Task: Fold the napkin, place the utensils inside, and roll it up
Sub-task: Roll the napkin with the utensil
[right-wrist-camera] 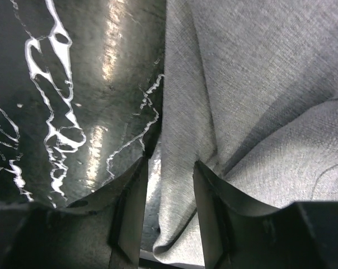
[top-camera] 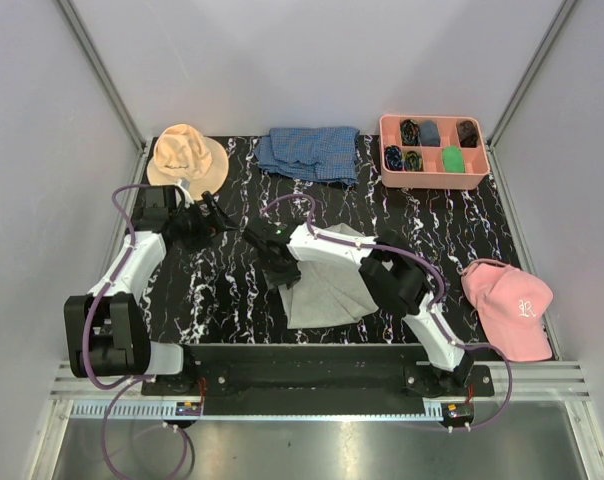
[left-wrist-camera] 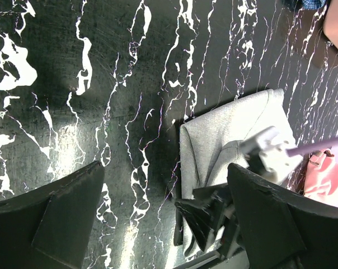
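The light-grey napkin (top-camera: 327, 295) lies crumpled and partly folded on the black marbled table, near the front middle. It also shows in the left wrist view (left-wrist-camera: 225, 129) and fills the right half of the right wrist view (right-wrist-camera: 253, 84). My right gripper (top-camera: 269, 252) is low at the napkin's left edge. Its fingers stand a little apart astride that edge (right-wrist-camera: 169, 163), with a fold of cloth between them and table showing beside the left finger. My left gripper (top-camera: 220, 218) is wide open and empty (left-wrist-camera: 164, 168) over bare table, left of the napkin. The utensils are out of view.
A tan hat (top-camera: 187, 155) lies at the back left and a blue checked cloth (top-camera: 310, 152) at the back middle. A pink tray (top-camera: 432, 183) with small dark items is at the back right. A pink cap (top-camera: 507, 305) lies at the right edge.
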